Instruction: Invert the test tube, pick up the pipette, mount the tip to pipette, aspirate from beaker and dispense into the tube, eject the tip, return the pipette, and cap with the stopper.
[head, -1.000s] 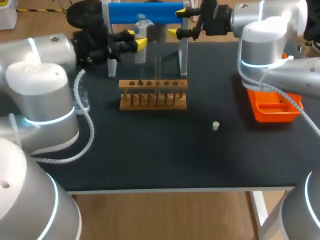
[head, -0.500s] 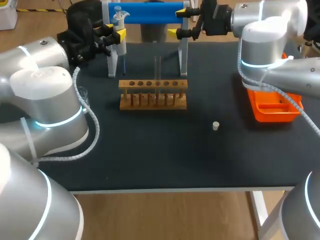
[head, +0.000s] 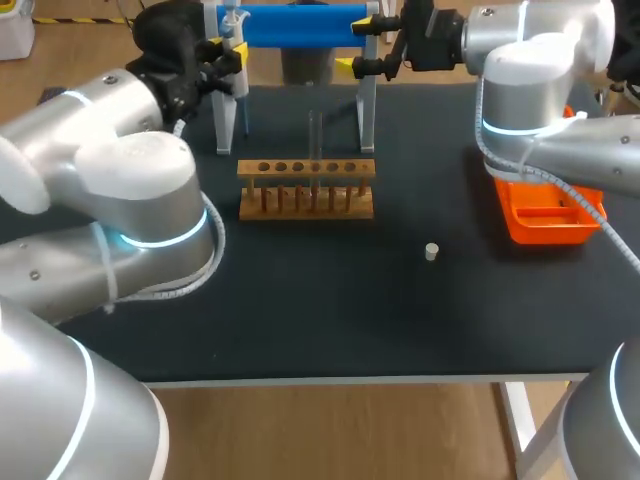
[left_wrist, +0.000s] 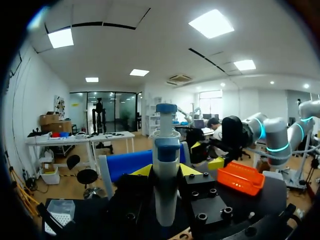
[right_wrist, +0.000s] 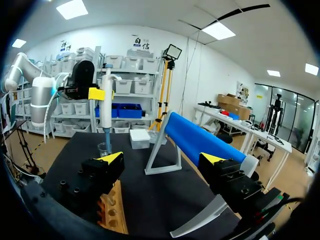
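— What lies on the table, nearest first?

— The surface is a black tabletop (head: 320, 320). Nearest on it is a small white stopper (head: 431, 251), alone and well apart from everything else. Behind it stands a wooden test tube rack with a row of holes (head: 306, 188), and a clear glass test tube (head: 314, 135) is upright in one of the middle holes. To the right, an orange plastic box (head: 545, 220) sits partly under my right arm.

— And at the far edge?

— A blue cylinder on white legs (head: 300, 25) (a stand of some kind), with a gripper at each end.

— How do the jaws stand?

— The left gripper (head: 225, 52) is raised by the stand's left end. Its fingers pinch a white pipette with a blue top (head: 233, 28) from two sides, and the barrel is upright between the yellow tips. In the right wrist view a small clear beaker (right_wrist: 103, 148) shows beneath the pipette's lower end, apart from it. The right gripper (head: 358, 45) is at the stand's right end, fingers spread wide and gripping nothing, with the cylinder ahead of them.
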